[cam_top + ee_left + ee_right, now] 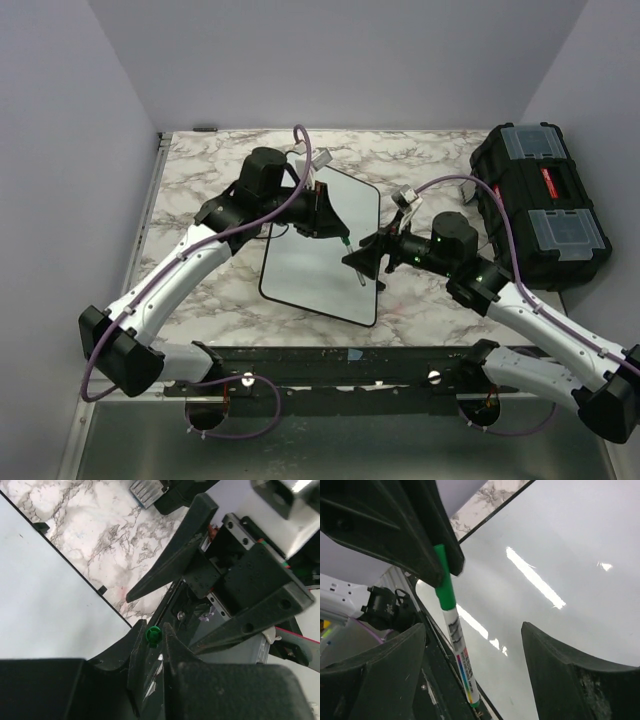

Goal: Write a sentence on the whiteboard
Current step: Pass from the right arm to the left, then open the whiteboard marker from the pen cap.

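The whiteboard [320, 255] lies flat mid-table, black-framed; its white face [560, 545] shows only glare, and the sentence is out of view. A green-capped marker [456, 640] with a white barrel hangs over the board's edge. My left gripper [154, 632] is shut on its green cap end [153, 636], above the board's right side [328, 215]. My right gripper [475, 672] stands open around the barrel without touching it; its fingers [570, 675] are spread wide, over the board's right side.
A black toolbox [540, 205] with clear lid compartments sits at the right edge of the marble tabletop [200, 170]. Grey walls close in left, back and right. Purple cables loop over both arms.
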Robot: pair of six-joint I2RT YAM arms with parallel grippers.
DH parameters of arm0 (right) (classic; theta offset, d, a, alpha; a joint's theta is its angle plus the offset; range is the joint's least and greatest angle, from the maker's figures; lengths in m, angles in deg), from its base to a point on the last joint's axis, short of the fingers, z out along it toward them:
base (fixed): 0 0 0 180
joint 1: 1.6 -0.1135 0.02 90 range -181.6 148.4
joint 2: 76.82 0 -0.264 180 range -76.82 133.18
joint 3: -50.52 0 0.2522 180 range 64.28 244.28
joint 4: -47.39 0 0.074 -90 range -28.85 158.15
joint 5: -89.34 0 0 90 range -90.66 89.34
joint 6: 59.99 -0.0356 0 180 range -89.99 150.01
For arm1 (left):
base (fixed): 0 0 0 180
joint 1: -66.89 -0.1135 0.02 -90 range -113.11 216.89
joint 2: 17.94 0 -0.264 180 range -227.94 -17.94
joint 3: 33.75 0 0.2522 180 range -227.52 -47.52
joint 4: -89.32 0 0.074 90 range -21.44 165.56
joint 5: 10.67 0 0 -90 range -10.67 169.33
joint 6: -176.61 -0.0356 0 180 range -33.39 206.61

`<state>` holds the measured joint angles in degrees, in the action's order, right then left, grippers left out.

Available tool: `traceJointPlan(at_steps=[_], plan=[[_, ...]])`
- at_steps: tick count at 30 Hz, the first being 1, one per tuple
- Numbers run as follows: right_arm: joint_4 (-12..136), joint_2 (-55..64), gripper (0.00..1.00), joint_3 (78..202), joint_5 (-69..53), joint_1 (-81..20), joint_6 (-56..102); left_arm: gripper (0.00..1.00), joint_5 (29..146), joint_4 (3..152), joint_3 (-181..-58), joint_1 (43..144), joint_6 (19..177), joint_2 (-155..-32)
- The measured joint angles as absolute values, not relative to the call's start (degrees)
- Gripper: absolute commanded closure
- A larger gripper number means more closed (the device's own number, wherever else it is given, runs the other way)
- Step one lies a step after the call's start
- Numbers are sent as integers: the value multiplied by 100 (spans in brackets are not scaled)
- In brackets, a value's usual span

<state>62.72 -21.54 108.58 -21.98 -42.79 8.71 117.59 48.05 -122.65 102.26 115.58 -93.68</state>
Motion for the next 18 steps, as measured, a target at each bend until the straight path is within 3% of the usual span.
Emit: traceJointPlan(at_steps=[5,12,18], plan=[[5553,-2468,11,10372,-2019,-4279,169,100,11739,4934,-12446,10171,11746,-9112],[3758,-3163,11,9620,-1954,-4279,-939,100,11562,5842,-12361,9909,12658,-8612],[2263,-3150,23,9544,-2063,-4279,-1627,100,11333,6917,-11922,9822,13624,-8253]])
